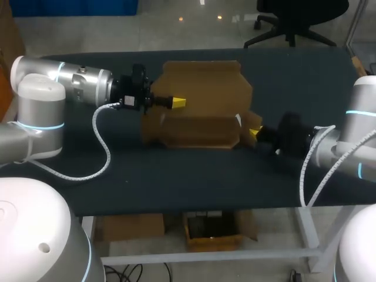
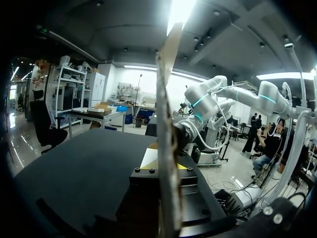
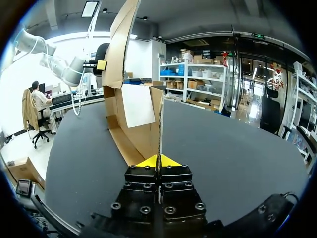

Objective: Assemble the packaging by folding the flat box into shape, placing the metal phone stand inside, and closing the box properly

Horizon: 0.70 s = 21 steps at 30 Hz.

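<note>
The cardboard box (image 1: pixel 200 111) stands partly folded in the middle of the dark table (image 1: pixel 176 176), about halfway between the left and right edges. A tall back panel with notched upper corners rises behind a lower front wall.

The left hand (image 1: pixel 176 103) comes in from the left edge and meets the box at the left end of the tall panel. In the left wrist view the panel's thin edge (image 2: pixel 166 99) runs upright between the two fingers. The hand is clamped on the cardboard from both sides.

The right hand (image 1: pixel 254 132) lies low at the box's right end, just above the table. In the right wrist view its yellow fingertips (image 3: pixel 148 161) sit pressed together on the edge of a narrow end flap (image 3: pixel 160 124), pinching it. Ahead of them the box's inner wall carries a white patch (image 3: pixel 137 105).

A broad band of bare table lies between the front wall and the near edge. There is also open surface left of the box and more at the far right corner. The left arm's white coiled cable (image 1: pixel 101 144) droops to the table near the left edge, well apart from the box. The tall panel's top does not pass the far edge.
</note>
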{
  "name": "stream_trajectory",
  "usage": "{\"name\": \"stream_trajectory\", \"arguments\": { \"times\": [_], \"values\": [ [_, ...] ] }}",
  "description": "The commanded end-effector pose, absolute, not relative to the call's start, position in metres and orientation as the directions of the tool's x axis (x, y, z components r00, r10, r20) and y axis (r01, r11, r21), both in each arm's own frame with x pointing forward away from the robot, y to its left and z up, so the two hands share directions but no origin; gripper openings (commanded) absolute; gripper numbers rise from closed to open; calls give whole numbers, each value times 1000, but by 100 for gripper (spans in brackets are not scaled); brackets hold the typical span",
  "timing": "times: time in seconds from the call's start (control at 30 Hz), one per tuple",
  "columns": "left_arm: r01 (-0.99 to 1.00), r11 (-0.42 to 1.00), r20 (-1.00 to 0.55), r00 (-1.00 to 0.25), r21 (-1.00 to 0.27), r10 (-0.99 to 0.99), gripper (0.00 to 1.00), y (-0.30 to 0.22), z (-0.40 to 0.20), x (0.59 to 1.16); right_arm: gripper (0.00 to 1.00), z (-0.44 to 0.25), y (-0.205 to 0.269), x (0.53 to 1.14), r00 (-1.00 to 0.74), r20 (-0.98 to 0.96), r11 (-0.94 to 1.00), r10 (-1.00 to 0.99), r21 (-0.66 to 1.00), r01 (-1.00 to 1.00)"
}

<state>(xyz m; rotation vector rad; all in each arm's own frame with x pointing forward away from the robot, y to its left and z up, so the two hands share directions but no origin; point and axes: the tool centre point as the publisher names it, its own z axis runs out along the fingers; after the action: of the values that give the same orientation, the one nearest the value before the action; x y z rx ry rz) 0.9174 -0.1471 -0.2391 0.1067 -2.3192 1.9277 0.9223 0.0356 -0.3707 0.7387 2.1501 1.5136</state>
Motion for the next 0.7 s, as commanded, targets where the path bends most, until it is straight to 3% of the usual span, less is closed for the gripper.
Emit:
{"name": "stream_trajectory", "arguments": {
  "times": [0.03,0.7],
  "values": [
    [-132,184,140,-990,-974,26,0,-149,-244,918,0,-373,42,913,-760,-37,264,649,948,179],
    [-132,184,140,-990,-974,26,0,-149,-244,918,0,-369,50,912,-723,-30,246,690,949,196]
  ]
}}
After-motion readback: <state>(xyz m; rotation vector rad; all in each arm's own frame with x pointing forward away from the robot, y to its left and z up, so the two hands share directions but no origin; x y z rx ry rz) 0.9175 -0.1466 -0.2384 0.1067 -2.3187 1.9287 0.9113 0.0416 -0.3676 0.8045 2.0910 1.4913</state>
